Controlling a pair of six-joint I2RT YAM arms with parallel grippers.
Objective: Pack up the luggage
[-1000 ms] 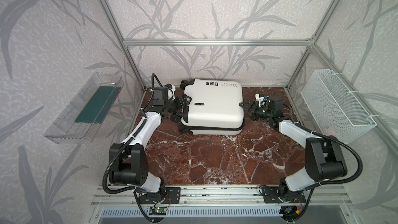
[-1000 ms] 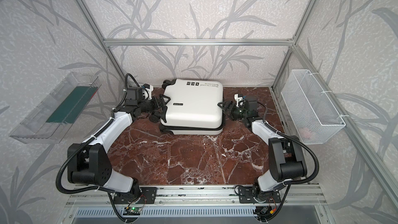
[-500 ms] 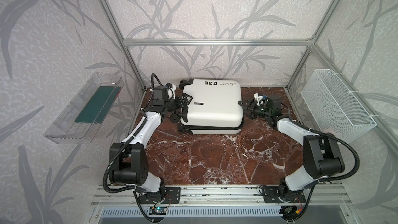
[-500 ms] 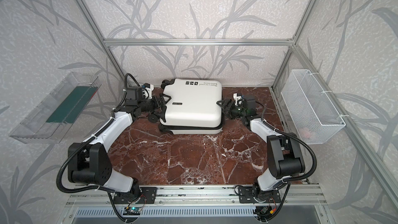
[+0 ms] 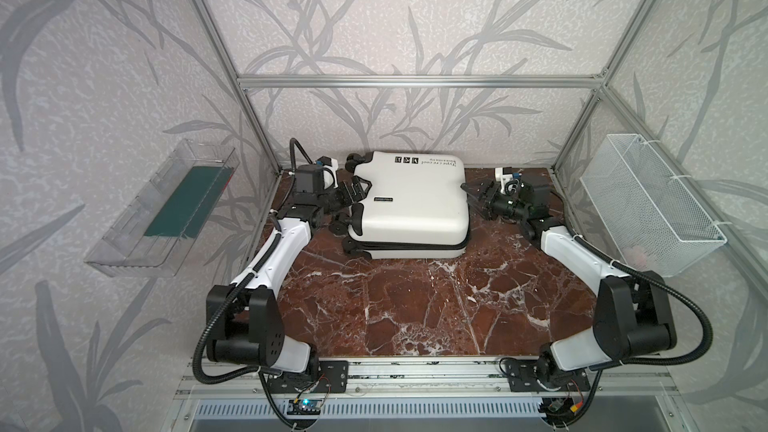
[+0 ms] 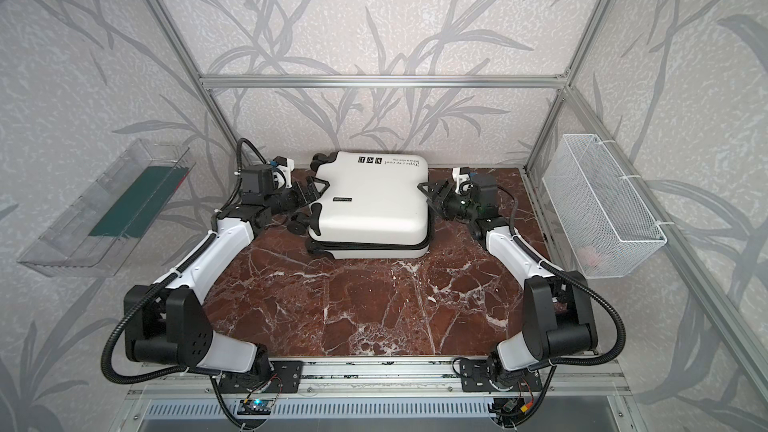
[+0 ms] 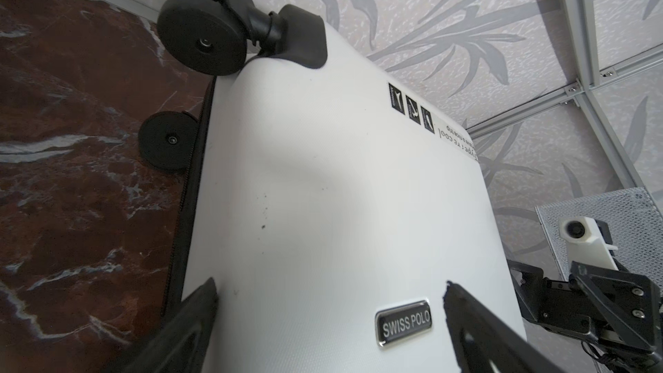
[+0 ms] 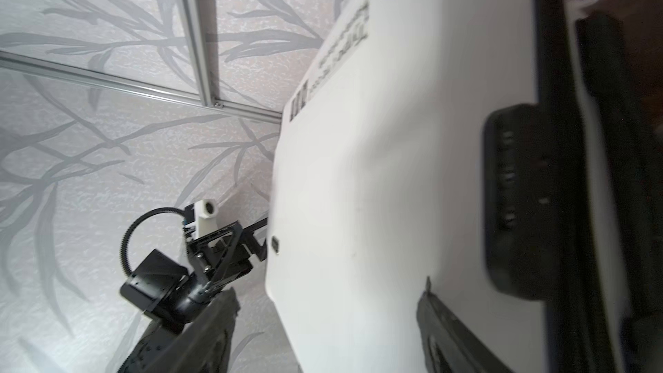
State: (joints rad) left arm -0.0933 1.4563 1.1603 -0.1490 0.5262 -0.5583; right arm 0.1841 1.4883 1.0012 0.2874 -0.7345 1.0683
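the luggage (image 5: 415,209) lies shut. left fingers (image 7: 186,324) and right fingers (image 8: 208,331) sit spread at its sides, grasping nothing. next, likely: pinch its edge, lift.

Open marble tabletop (image 5: 415,309) across lower centre. The luggage (image 5: 411,201) blocks upper centre, close to back wall (image 5: 415,118); left gripper (image 5: 356,192) and right gripper (image 5: 471,199) crowd its sides.

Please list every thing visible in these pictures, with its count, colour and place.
small white hard-shell suitcase: one, white with black wheels, lying flat, back centre.
clear plastic tray: one, transparent, left wall.
dark green flat item: one, green, inside that tray.
white wire mesh basket: one, white, right wall.
red-brown marble table: one, under the suitcase.
left gripper: one, black, open, at the suitcase's wheel end.
right gripper: one, black, open, at its opposite end.
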